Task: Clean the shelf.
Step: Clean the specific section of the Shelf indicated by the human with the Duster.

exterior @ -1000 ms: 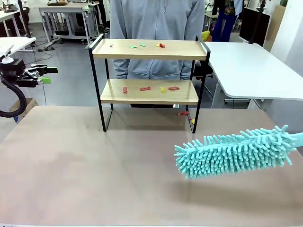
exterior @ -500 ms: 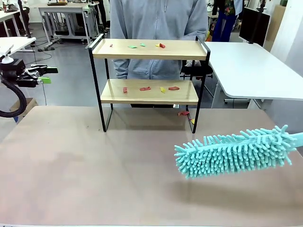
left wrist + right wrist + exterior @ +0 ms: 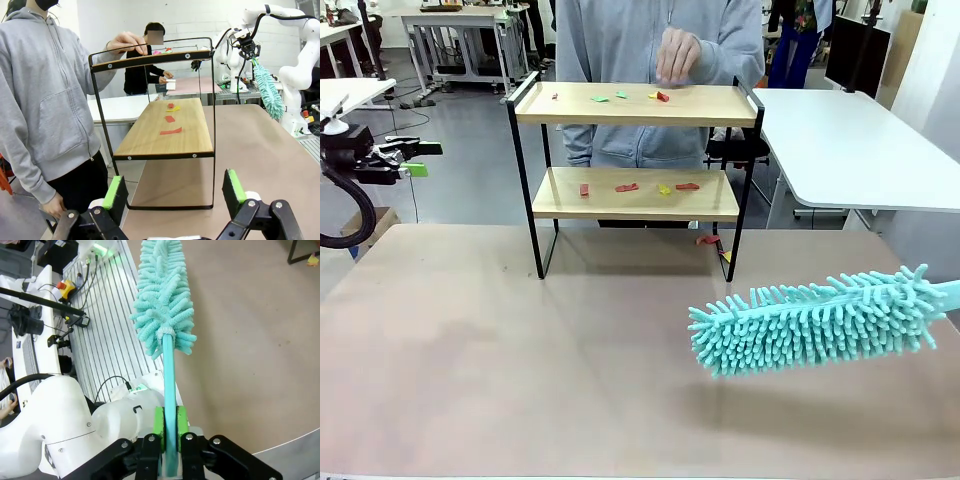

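The shelf (image 3: 710, 105) stands at the table's far side, with small red, green and yellow scraps (image 3: 660, 97) on its top board and more scraps (image 3: 627, 187) on the lower board. A person's hand (image 3: 675, 55) hovers over the top board. My right gripper (image 3: 170, 427) is shut on the handle of a teal fluffy duster (image 3: 162, 305), whose head (image 3: 810, 325) hangs over the table at the right, well short of the shelf. My left gripper (image 3: 420, 160) stays open and empty far to the left; its wrist view looks along the shelf (image 3: 165, 135) from the end.
A person in a grey hoodie (image 3: 620, 40) stands right behind the shelf. Two scraps (image 3: 708, 240) lie on the brown table (image 3: 520, 350) by the shelf's right leg. A white table (image 3: 850, 140) adjoins at the right.
The person's hand has come up over the top board. Both arms and the duster have stayed where they were.
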You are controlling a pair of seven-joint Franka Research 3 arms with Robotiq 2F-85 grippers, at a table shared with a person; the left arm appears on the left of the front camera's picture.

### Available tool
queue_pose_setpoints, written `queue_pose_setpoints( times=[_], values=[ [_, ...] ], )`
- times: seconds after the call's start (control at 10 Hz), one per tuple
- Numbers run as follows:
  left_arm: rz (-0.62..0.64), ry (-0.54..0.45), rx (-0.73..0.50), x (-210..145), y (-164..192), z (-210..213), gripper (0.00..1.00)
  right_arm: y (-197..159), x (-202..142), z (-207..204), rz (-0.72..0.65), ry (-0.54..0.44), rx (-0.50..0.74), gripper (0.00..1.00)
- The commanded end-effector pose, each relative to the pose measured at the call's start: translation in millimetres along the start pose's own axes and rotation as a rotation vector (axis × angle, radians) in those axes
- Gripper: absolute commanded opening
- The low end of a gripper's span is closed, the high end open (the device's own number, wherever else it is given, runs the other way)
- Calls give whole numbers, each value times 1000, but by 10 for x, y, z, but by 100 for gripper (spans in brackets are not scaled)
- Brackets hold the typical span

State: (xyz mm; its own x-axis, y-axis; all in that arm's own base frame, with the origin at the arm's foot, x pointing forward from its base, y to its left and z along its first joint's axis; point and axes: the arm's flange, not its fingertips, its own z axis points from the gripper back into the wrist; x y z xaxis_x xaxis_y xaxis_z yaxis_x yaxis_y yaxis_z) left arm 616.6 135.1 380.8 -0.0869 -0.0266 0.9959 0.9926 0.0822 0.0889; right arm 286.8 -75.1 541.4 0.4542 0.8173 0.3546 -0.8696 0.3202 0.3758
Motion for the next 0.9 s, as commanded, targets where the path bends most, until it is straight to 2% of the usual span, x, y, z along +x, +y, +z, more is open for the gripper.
queue_pose_setpoints(
  times=[0.0,0.8],
  values=[
    [-10,2,-3,13,-20,2,100,7,9,-5,9,-26,8,13],
    [-10,2,-3,13,-20,2,100,7,9,-5,9,-26,8,13]
  ],
)
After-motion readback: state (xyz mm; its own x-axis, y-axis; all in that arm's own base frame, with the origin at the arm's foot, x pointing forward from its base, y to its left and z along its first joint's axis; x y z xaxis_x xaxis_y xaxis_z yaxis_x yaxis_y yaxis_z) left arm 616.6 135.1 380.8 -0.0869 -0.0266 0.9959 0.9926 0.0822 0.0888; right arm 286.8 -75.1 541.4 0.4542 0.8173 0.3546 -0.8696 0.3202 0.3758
